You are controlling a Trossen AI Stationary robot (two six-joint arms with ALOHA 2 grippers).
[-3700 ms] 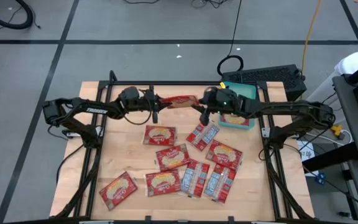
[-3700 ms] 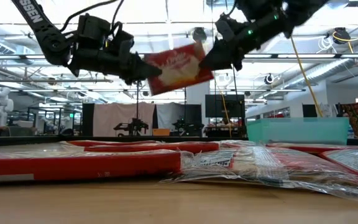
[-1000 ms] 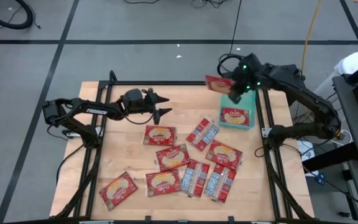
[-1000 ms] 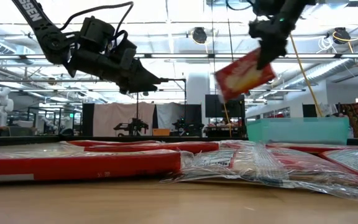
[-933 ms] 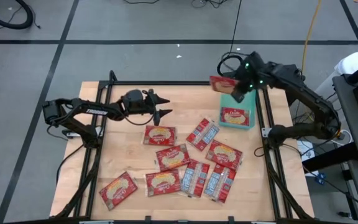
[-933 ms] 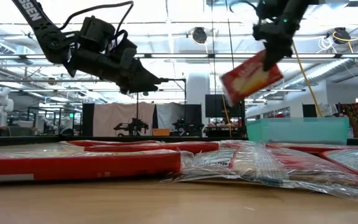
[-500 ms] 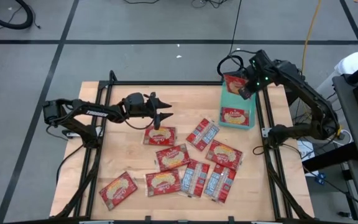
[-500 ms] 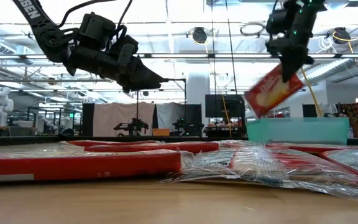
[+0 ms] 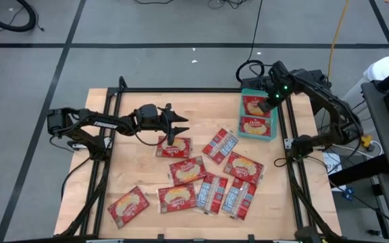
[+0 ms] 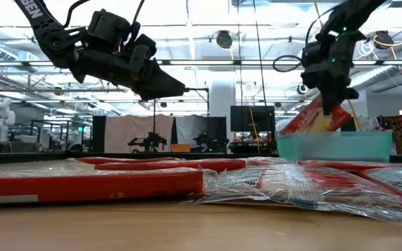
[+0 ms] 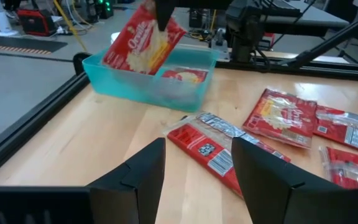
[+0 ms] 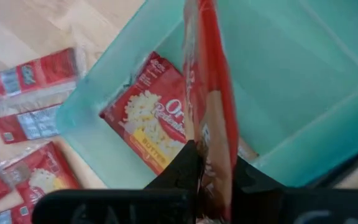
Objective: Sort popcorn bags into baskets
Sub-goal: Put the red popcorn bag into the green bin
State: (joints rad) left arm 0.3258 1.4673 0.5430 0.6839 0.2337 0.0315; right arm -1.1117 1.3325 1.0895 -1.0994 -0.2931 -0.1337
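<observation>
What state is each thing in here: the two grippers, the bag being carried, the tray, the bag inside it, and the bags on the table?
right gripper: shut on the held popcorn bag, above the teal tray.
held popcorn bag: tilted, lower end dipping into the tray.
teal tray: upright, one bag inside.
bag in the tray: lying flat, picture side up.
left gripper: open, empty, above the table.
loose bags: flat on the table, some overlapping.

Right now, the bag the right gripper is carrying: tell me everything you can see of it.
A flat red popcorn bag with a cream-yellow popcorn picture and white lettering, in glossy film. The right gripper is shut on one edge, so it hangs tilted, lower end dipping into the empty far half of the teal basket. A second bag lies flat in the near half; whether the two touch cannot be told. The left gripper is over the table, well away from it.
</observation>
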